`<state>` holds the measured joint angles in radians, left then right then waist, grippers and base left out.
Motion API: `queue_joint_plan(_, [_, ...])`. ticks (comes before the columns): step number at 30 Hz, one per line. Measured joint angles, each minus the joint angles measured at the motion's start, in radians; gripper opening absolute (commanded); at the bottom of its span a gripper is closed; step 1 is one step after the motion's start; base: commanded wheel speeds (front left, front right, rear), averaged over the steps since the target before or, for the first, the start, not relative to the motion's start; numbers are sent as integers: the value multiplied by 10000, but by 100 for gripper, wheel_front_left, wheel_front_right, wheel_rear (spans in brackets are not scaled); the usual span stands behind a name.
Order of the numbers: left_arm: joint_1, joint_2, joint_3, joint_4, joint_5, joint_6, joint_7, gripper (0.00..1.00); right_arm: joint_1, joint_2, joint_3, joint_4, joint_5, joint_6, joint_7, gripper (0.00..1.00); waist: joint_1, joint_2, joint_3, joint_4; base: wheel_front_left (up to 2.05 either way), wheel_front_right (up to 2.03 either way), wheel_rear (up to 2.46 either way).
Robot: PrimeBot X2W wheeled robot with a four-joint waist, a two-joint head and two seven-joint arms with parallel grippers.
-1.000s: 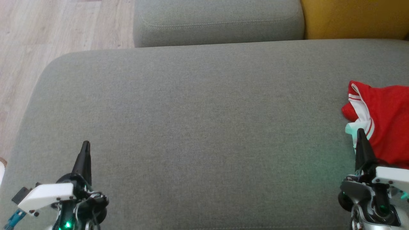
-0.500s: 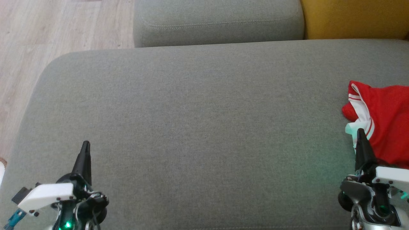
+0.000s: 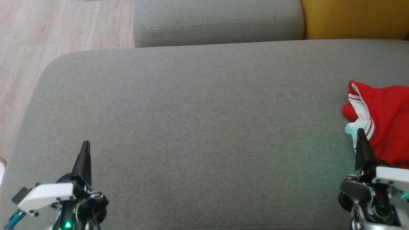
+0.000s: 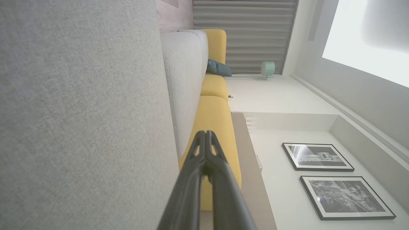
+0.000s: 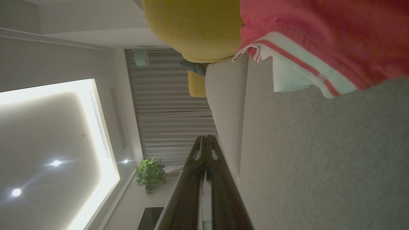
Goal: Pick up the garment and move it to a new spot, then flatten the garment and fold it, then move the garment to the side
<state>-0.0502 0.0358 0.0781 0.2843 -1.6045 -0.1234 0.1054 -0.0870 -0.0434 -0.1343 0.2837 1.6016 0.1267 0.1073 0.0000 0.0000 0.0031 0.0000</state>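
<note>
A broad grey seat cushion spread before the robot. A grey back cushion sat beyond its far edge, a yellow cushion at the far right, and pale wooden floor off to the left. The left wrist view took in two framed pictures on a white wall, and the right wrist view a potted plant below a pleated curtain. The red garment lay bunched at the seat's right edge and ran past the frame, so its long axis could not be judged. Its white-striped trim faced left toward the middle of the seat and ran roughly from far to near. The right gripper pointed away from the robot, fingers pressed together and holding nothing. In the head view its tip overlapped the garment's near white corner, though contact could not be told. In its own wrist view the cloth lay ahead and off to one side. The left gripper, likewise pinched closed and empty, hovered over the seat's left part, well apart from the garment.
</note>
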Motion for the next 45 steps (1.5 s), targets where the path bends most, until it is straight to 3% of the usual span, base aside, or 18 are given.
queue_joint_plan(45, [0, 0, 0, 0, 0, 0, 0, 0, 0, 0, 0, 0, 0, 0, 0, 0, 0, 0, 0, 0, 0, 0, 0])
